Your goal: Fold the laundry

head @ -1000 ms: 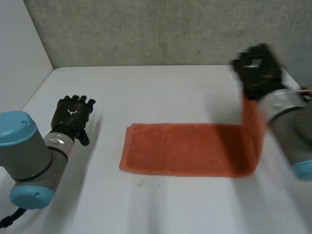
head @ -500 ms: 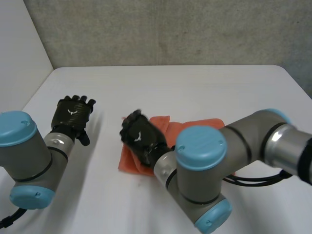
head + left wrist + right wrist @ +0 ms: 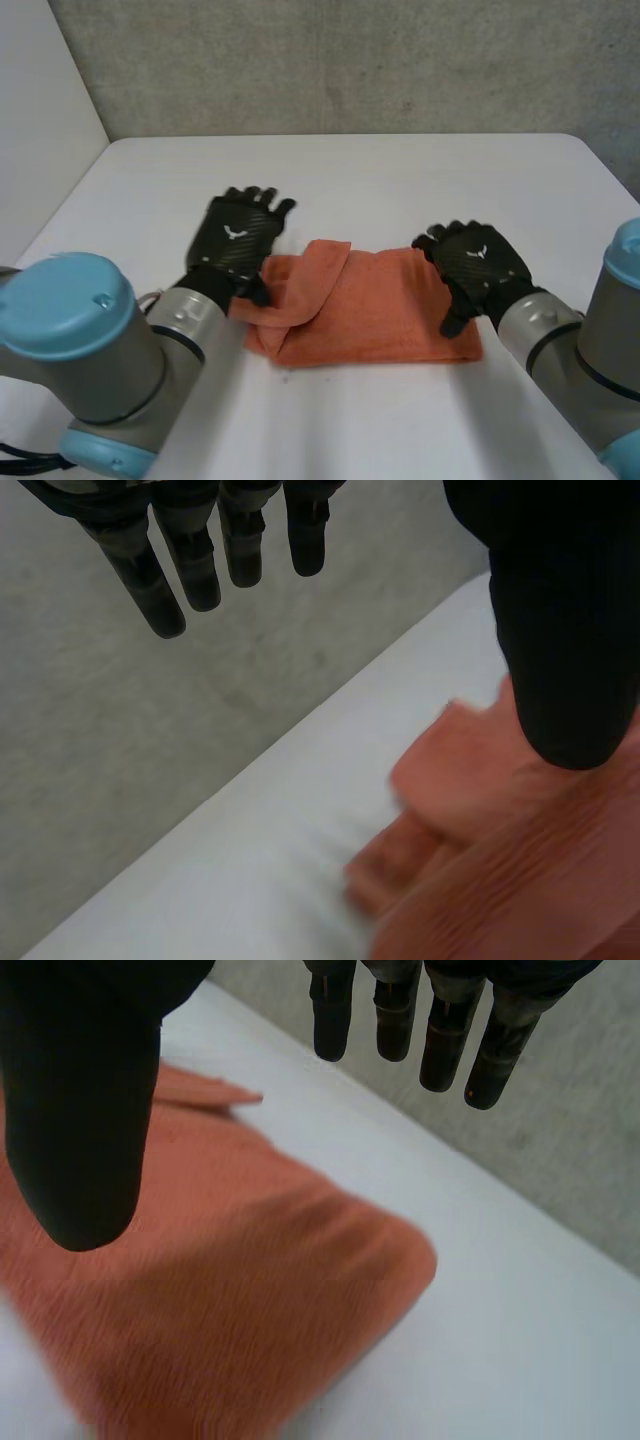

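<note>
From the head view I saw the orange towel (image 3: pixel 380 315) lying folded near the middle of the white desk (image 3: pixel 400 190), with a loose flap turned over at its left end. The left hand (image 3: pixel 238 235) was above that left end with its fingers straight and spread, and the right hand (image 3: pixel 478 268) sat over the towel's right end with its fingers relaxed; I could not tell whether either palm touched the cloth. In the left wrist view the left hand's fingers (image 3: pixel 190 565) pointed out straight, well apart from the thumb, and held nothing. The towel (image 3: pixel 500 870) lay under the thumb, with bare desk (image 3: pixel 230 880) and a grey wall (image 3: pixel 120 740) beyond the fingertips. In the right wrist view the right hand's fingers (image 3: pixel 440 1035) were also straight and apart from the thumb, gripping nothing, with the towel (image 3: pixel 230 1300) under the palm and its corner reaching onto the desk (image 3: pixel 510 1360).
</note>
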Robot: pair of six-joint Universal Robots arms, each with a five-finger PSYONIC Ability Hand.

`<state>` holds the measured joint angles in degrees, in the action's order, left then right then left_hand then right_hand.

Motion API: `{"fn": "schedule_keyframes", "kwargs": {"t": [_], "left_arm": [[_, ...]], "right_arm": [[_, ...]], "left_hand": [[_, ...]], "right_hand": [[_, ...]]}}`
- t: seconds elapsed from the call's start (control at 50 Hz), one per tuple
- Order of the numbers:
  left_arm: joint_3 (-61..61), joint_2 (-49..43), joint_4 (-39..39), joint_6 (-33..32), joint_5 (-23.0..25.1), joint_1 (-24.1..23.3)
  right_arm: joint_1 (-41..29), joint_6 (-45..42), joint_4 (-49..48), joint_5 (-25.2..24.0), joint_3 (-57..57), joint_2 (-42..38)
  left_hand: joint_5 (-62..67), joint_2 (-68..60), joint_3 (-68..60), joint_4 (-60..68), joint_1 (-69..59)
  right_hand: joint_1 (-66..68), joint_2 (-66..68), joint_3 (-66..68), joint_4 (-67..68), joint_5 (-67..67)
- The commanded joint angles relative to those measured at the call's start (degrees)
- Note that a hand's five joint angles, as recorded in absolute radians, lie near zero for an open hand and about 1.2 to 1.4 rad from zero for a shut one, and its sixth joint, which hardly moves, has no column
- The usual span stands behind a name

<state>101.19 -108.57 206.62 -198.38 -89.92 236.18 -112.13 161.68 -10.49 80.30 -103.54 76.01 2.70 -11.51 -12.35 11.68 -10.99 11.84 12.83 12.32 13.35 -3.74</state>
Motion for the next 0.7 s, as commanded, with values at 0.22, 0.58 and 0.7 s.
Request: {"fn": "schedule_keyframes", "kwargs": {"t": [0.22, 0.58, 0.7], "left_arm": [[-11.88, -13.59, -5.08, 2.91, -0.7, -7.05], [-13.73, -5.6, -9.39, 3.96, -4.21, -11.79], [-16.02, -12.53, -9.57, 3.26, -4.47, -13.9]], "right_arm": [[1.65, -0.23, -5.68, -1.2, -4.04, -7.36], [2.97, -0.32, -6.64, -0.58, -4.22, -7.8], [3.14, -0.32, -6.56, -0.58, -4.57, -7.8]], "left_hand": [[-0.97, -0.21, 0.62, 0.05, -0.73], [-1.14, -0.05, 0.79, -0.12, -0.57], [-1.14, -0.05, 0.79, -0.12, -0.57]], "right_hand": [[17.08, 16.09, 16.6, 15.57, -15.18], [14.9, 13.92, 14.42, 13.39, -13.0], [14.05, 13.07, 13.58, 12.55, -12.16]]}}
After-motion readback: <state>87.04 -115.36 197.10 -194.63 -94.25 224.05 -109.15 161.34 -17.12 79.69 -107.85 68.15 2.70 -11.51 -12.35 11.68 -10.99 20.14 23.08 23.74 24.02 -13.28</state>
